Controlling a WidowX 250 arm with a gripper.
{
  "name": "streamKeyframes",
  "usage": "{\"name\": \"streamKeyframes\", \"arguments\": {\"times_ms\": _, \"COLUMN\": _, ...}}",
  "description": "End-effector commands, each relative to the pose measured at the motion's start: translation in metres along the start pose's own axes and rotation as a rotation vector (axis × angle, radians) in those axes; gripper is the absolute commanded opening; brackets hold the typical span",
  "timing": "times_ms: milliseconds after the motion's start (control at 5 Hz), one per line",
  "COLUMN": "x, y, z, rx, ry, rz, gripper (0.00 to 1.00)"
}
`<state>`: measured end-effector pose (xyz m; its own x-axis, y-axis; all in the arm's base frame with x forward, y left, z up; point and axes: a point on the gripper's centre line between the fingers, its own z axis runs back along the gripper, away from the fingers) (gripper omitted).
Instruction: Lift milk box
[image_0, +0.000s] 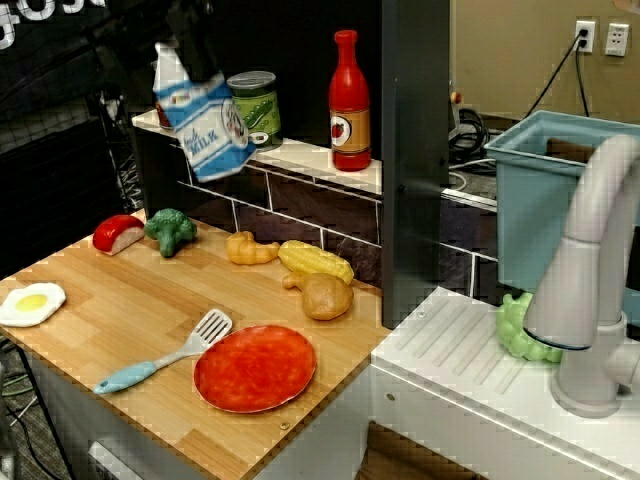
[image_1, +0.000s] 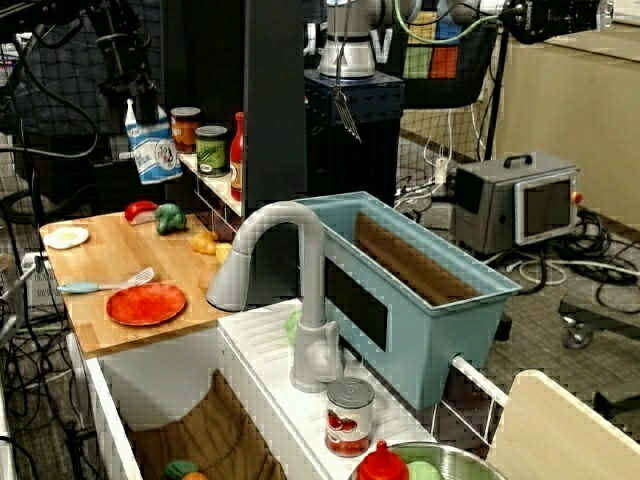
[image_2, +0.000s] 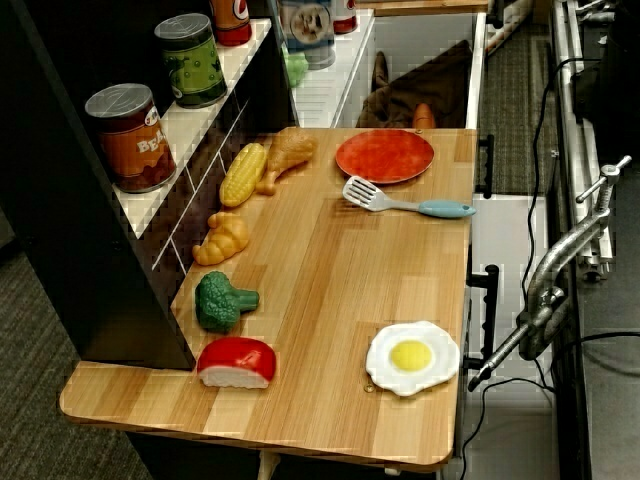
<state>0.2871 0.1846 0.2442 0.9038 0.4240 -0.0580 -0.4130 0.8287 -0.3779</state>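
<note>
We are looking at a toy kitchen with a wooden counter (image_0: 150, 300) and a white shelf (image_0: 300, 155) along its dark back wall. The milk box (image_0: 205, 120) hangs in the air in front of the shelf, clear of the ledge and well above the counter. It tilts, its gabled top leaning toward the back and its base swung out toward us. The gripper (image_0: 190, 45) comes down at a slant from above and clamps the carton's top, so the long axis runs down and outward from the fingers. Just beside it on the shelf stands a green-labelled can (image_0: 255, 108), then a red bottle (image_0: 349, 105). We judge the lift well under way.
</note>
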Motion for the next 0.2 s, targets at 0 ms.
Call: {"name": "streamKeyframes", "arguments": {"times_ms": 0, "x": -0.0003, "y": 0.0041, "z": 0.0107, "rx": 0.027, "ry": -0.038, "rz": 0.001, "gripper": 0.00}}
